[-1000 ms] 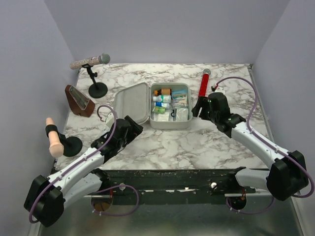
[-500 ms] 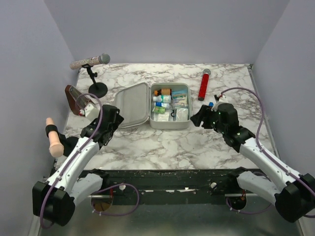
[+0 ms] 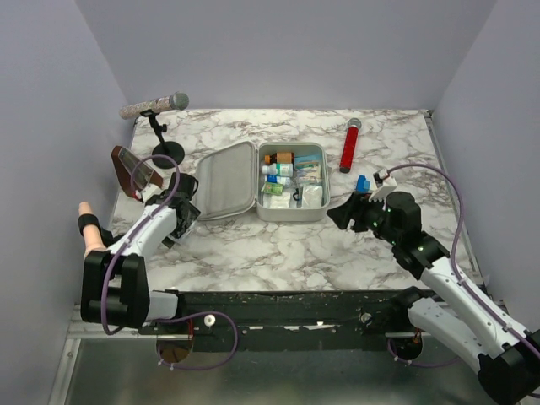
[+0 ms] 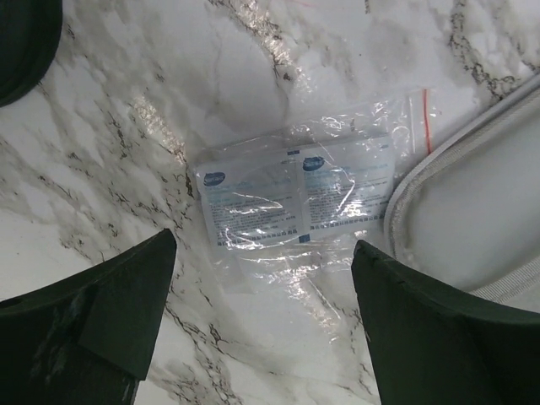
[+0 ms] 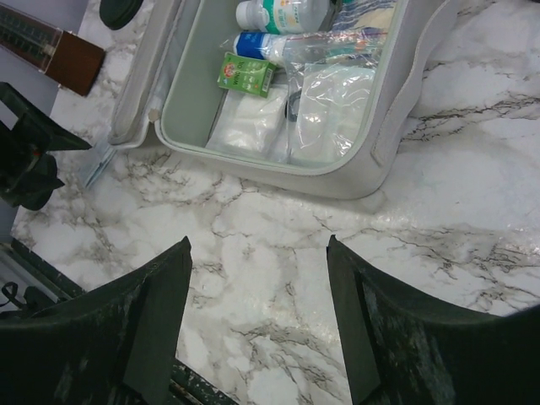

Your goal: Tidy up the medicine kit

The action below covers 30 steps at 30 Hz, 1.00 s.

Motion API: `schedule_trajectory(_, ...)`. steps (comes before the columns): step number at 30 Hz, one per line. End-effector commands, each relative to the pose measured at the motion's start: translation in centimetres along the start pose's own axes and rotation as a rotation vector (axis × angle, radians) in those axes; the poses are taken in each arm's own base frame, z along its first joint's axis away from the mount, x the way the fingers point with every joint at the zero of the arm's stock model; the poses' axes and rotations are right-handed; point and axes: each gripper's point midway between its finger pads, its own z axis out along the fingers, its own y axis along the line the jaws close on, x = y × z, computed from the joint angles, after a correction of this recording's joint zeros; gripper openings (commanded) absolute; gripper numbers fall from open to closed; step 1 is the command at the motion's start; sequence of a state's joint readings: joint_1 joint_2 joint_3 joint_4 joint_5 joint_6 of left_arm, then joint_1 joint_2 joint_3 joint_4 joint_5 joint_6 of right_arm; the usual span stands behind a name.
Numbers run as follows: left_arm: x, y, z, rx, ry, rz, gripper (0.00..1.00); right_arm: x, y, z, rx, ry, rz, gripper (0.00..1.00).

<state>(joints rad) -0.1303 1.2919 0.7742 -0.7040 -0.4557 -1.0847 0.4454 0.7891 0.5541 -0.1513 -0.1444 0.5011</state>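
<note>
Left gripper [image 4: 266, 316] spread wide and empty over a clear sachet bag [image 4: 295, 198] lying flat just beside the lid of the medicine kit [image 3: 291, 213], which sits open mid-table. Right gripper [image 5: 261, 325] also open, holding nothing. Best to descend straight and pinch a raised crease clear of the lid rim. A second ago the left arm sat nearer the kit, and the right was beside the red cylinder [image 3: 349, 148].

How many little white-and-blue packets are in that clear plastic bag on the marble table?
2. One white-and-blue packet lies nearest the pale grey tin kit lid, the other packet just beyond it, side by side inside the clear plastic bag. More could hide underneath.
</note>
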Motion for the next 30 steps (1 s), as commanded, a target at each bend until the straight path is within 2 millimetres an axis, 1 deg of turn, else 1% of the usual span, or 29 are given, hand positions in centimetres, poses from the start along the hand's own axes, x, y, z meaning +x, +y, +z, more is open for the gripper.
schedule_trajectory(1,0.6,-0.3,1.2,-0.022,0.031,0.023,0.91,0.7,0.6,-0.7,-0.045,0.013,-0.008,0.74)
schedule_trajectory(7,2.4,0.9,3.1,-0.09,0.067,0.021,0.84,0.2,1.1,-1.9,-0.06,-0.013,0.001,0.75)
schedule_trajectory(10,2.9,1.3,3.8,-0.125,0.079,0.037,0.82,0.0,1.4,-2.2,-0.067,-0.021,-0.002,0.75)
schedule_trajectory(13,3.2,1.7,4.5,-0.152,0.088,0.043,0.79,-0.1,1.2,-2.3,-0.053,-0.024,-0.007,0.75)
schedule_trajectory(15,3.5,1.9,4.9,-0.16,0.104,0.045,0.75,-0.1,1.0,-2.4,-0.047,-0.026,-0.01,0.75)
schedule_trajectory(17,3.5,1.8,5.0,-0.156,0.107,0.048,0.68,0.0,0.8,-2.4,-0.04,-0.026,-0.009,0.75)
schedule_trajectory(19,3.5,1.8,4.8,-0.147,0.107,0.052,0.59,0.2,0.7,-2.3,-0.037,-0.024,-0.009,0.75)
schedule_trajectory(22,3.3,1.6,4.1,-0.115,0.107,0.044,0.44,0.4,0.6,-2.3,-0.032,-0.018,-0.009,0.75)
schedule_trajectory(26,2.7,1.1,2.4,-0.046,0.101,0.02,0.26,0.4,0.5,-2.2,-0.028,-0.015,-0.012,0.75)
schedule_trajectory(30,1.7,0.8,0.4,0.018,0.082,0.008,0.05,0.4,0.5,-2.2,-0.026,-0.011,-0.012,0.75)
